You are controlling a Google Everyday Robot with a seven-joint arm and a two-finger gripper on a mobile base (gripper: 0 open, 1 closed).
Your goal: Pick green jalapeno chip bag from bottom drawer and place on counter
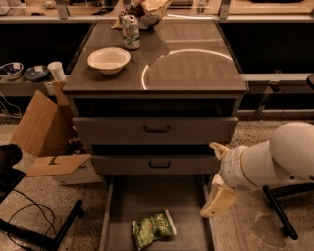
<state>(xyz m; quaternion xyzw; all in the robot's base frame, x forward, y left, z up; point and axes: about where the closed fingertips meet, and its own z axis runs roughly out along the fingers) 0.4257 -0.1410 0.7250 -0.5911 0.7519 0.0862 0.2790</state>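
Observation:
The green jalapeno chip bag (154,228) lies flat on the floor of the open bottom drawer (147,198), near its front middle. The counter (196,68) is the glossy grey-brown cabinet top with a curved light reflection. My gripper (210,179) comes in from the right on a white arm and sits at the drawer's right edge, above and to the right of the bag. Its two tan fingers (218,201) are spread apart and hold nothing.
A white bowl (109,59), a green-and-white soda can (130,25) and a tan-brown bag (149,9) stand on the counter's back left. Two upper drawers with black handles (157,129) are slightly open. A cardboard box (41,130) and black chair legs (44,233) are at the left.

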